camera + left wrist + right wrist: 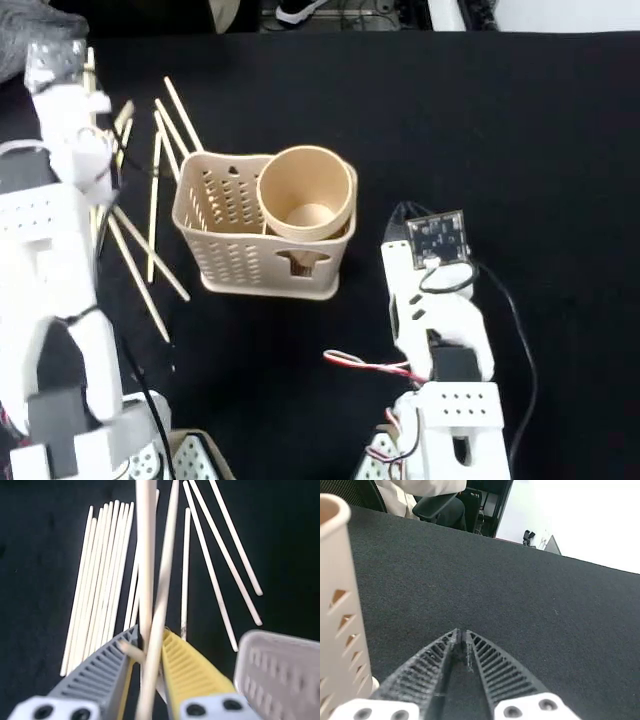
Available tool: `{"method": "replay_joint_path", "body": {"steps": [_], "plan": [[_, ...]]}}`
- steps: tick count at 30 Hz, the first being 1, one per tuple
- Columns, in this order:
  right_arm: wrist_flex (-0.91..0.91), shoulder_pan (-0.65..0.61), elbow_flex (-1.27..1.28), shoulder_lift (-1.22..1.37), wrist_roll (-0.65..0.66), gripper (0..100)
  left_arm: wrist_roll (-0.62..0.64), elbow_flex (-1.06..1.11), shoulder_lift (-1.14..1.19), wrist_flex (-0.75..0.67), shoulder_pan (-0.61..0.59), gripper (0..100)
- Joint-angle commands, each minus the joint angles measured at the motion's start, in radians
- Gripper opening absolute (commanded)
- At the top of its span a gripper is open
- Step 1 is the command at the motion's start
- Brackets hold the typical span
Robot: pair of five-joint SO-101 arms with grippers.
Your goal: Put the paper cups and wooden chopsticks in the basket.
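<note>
The chopsticks [102,580] are light, thin, stiff and smooth. I judge they will roll on the surface [520,150] and pivot in a loose grip. They are best pinched across the shaft near the middle, several lying parallel at once.

The left jaws are clamped on three sticks [146,570], which cross instead of lying side by side, so one may swing or slip. These three hang above the rest, which lie on the surface beside the basket [235,235]: a tight bundle plus about five scattered ones. That makes a dozen or so in all, but the bundle is too closely packed for an exact count.

The cup [305,190] is light and thin-walled, so a hard squeeze would crush it; the rim is the place to grip. It already sits in the basket's end nearer the right arm. I count one rim for certain and cannot tell whether others nest inside. There is one basket.

The right jaws are together on nothing, low over the bare surface just beside the basket.
</note>
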Motion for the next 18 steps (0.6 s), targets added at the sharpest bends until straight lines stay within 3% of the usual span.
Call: {"method": "replay_joint_path", "body": {"steps": [1, 6, 11, 15, 18], "plan": [[0.0, 0.009, -0.004, -0.001, -0.005, 1.1, -0.011, 0.308, -0.086, -0.298, 0.004, 3], [0.0, 0.009, -0.004, -0.001, -0.005, 1.1, 0.002, 0.406, -0.097, -0.408, 0.004, 3], [0.0, 0.009, -0.004, -0.001, -0.005, 1.1, 0.12, 0.461, -0.187, -0.477, 0.007, 3], [0.0, 0.009, -0.004, -0.001, -0.005, 1.1, 0.183, 0.608, -0.284, -0.605, 0.013, 3], [0.0, 0.009, -0.004, -0.001, -0.005, 1.1, 0.169, 0.702, -0.338, -0.611, 0.001, 4]]}}
